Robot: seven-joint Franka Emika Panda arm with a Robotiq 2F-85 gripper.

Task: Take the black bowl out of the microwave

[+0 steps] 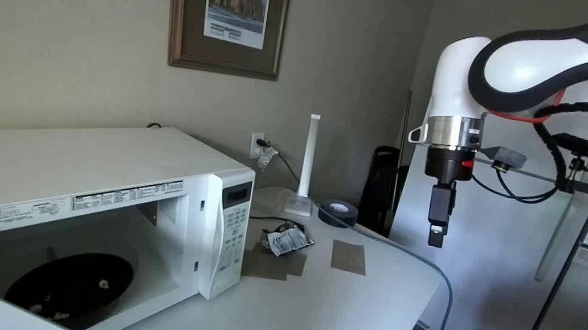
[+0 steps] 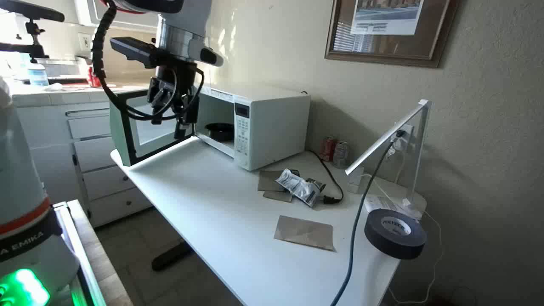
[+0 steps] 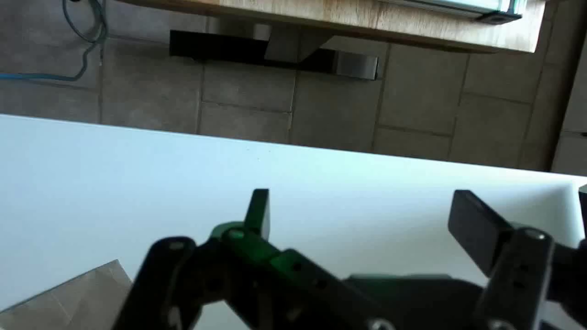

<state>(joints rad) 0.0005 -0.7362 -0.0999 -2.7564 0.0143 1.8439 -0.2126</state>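
Observation:
The black bowl sits inside the open white microwave, with a few small pale bits in it. In an exterior view the bowl shows partly, behind the microwave's control panel side. The microwave door stands swung wide open. My gripper points down above the table, apart from the microwave and well away from the bowl. It also shows in an exterior view. In the wrist view my gripper is open with nothing between the fingers. The bowl is out of the wrist view.
Brown cardboard pieces, a silver wrapper, a roll of dark tape, a white stand and two cans are on the white table. A cable runs across it. The table edge shows in the wrist view.

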